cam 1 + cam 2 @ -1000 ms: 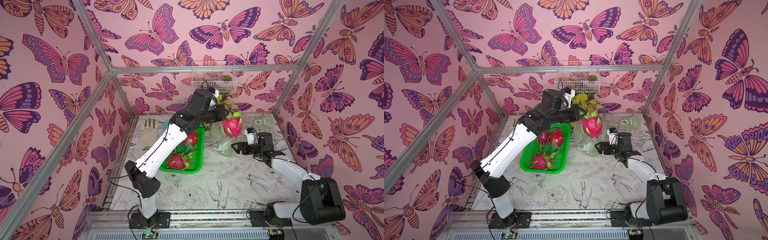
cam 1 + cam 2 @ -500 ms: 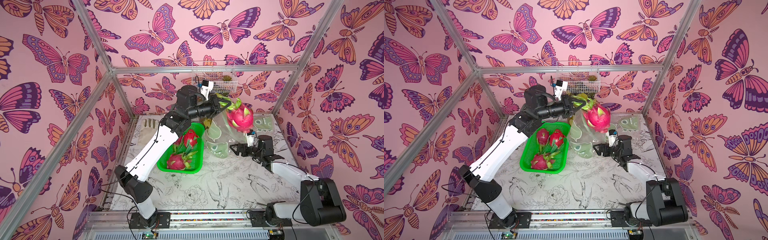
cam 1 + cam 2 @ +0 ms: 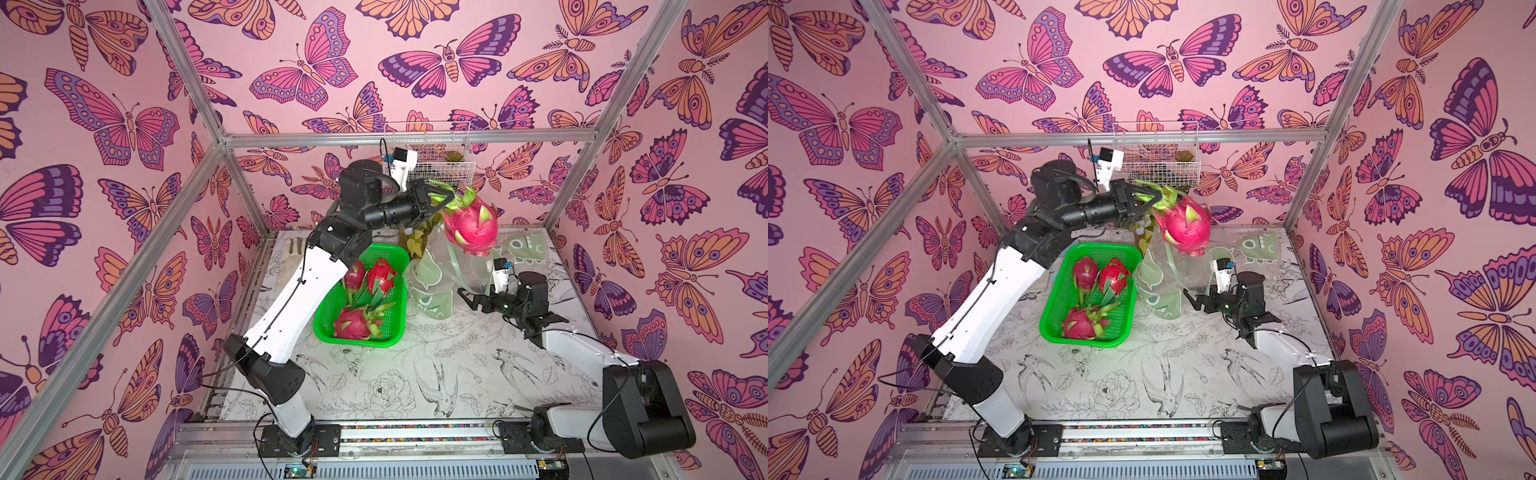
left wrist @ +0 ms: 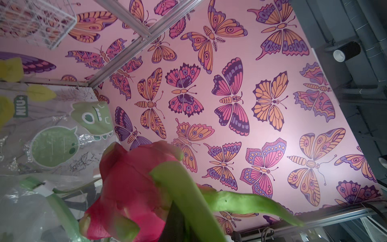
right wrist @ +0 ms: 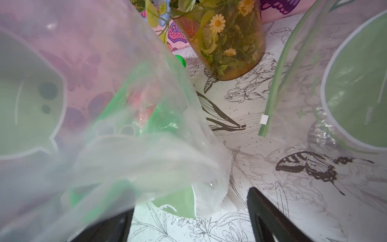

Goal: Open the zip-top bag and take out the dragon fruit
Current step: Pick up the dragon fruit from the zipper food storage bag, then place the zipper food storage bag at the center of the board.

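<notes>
My left gripper (image 3: 439, 198), pinched shut on a green leafy scale, has just lifted the magenta-pink oval dragon fruit (image 3: 471, 226) clear of the clear zip-top bag with green cartoon prints (image 3: 430, 291). The fruit now hangs in the air over the table's back edge. My right gripper (image 3: 468, 298) stands wide and empty just beside the bag. This fruit is out, and I judge it belongs next in the green plastic basket (image 3: 357, 338), where three others lie.

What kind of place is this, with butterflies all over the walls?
Likely a robot test booth, not a home: metal bars frame the butterfly walls around a small table, and a left arm and right arm are bolted to a rail along its front.
</notes>
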